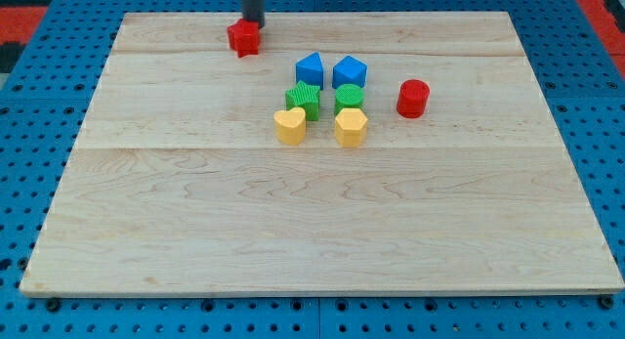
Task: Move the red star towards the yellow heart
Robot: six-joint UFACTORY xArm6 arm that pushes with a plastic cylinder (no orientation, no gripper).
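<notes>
Barely begun: my tip (pixel 256 24), no claw to open or close, seemingly touches the red star (pixel 244 37) at upper left; yellow heart (pixel 289 126) remains well apart.

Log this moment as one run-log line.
tool: my tip at red star's top edge | target: yellow heart, lower right of star, apart | status: star not yet moved near heart

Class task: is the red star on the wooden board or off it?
On. The red star sits inside the board's top edge, my tip at its upper side.
</notes>
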